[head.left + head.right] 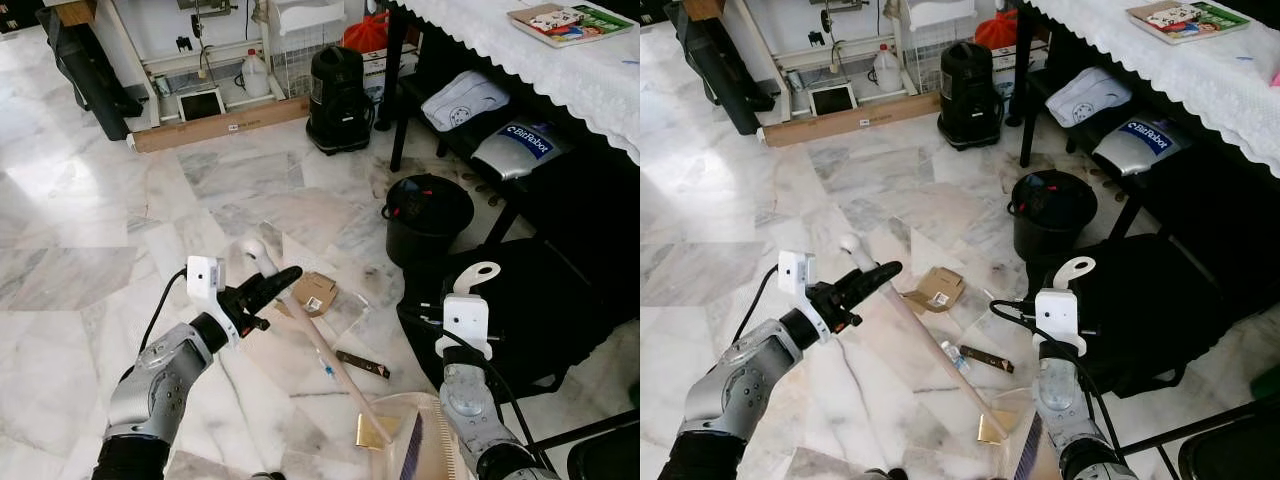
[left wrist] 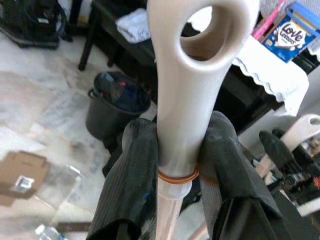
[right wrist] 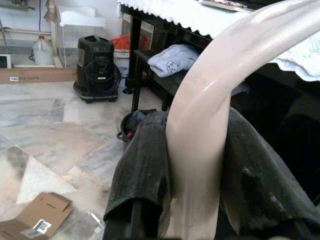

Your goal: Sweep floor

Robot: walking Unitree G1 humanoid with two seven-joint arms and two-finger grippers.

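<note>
My left gripper (image 1: 272, 284) is shut on the cream broom handle (image 1: 330, 360), just below its looped end (image 2: 202, 30). The stick slants down to the right, ending beside the pale dustpan (image 1: 425, 440) at the bottom edge. My right gripper (image 3: 195, 165) is shut on the dustpan's cream handle (image 1: 478, 272), which stands upright. On the marble floor lie a flattened cardboard piece (image 1: 312, 293), a dark strip (image 1: 362, 364), a small clear bottle (image 1: 328, 370) and a gold wrapper (image 1: 372, 430) next to the dustpan.
A black bin (image 1: 428, 215) stands just beyond the litter. A black bag (image 1: 540, 310) sits on the right under a table with a white lace cloth (image 1: 560, 70). Farther back stand a black vacuum (image 1: 338, 100) and a long cardboard box (image 1: 220, 125).
</note>
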